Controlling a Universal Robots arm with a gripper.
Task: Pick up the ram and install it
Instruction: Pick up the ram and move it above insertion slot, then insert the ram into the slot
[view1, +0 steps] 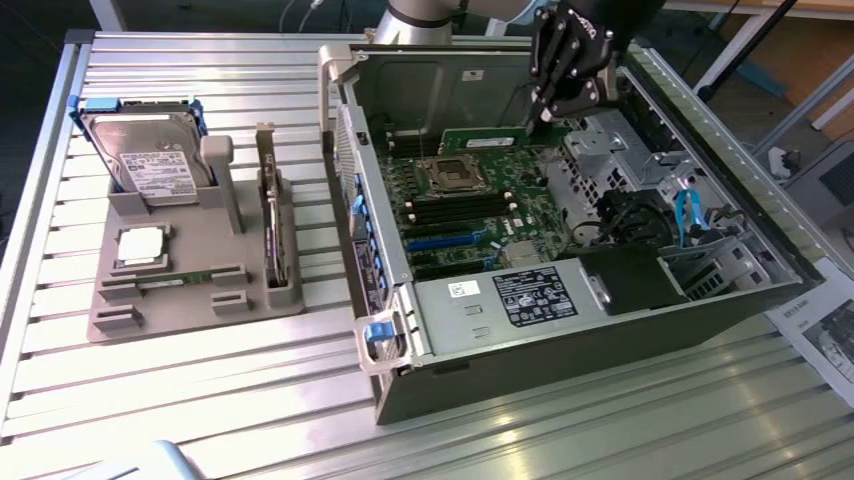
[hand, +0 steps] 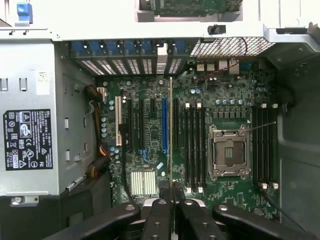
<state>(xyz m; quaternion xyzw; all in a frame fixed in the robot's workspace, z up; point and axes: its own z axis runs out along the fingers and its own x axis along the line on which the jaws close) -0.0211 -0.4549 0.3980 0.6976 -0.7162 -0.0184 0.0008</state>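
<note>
Green ram (view1: 481, 133) is clamped in the gripper (view1: 542, 120), held edge-on above the motherboard (view1: 470, 218) inside the open computer case (view1: 400, 85).

The ram (view1: 481, 133) is a long, thin green circuit-board stick, pinched between the fingers of the gripper (view1: 545, 120). It hangs on edge and roughly level, clear above the motherboard (view1: 461, 215) at the far end of the open computer case (view1: 574, 350). From the gripper it reaches toward the exterior view's left. In the wrist view the ram (hand: 171, 130) shows edge-on as a thin pale line, parallel to the black memory slots (hand: 192, 145) and not seated in any.
</note>
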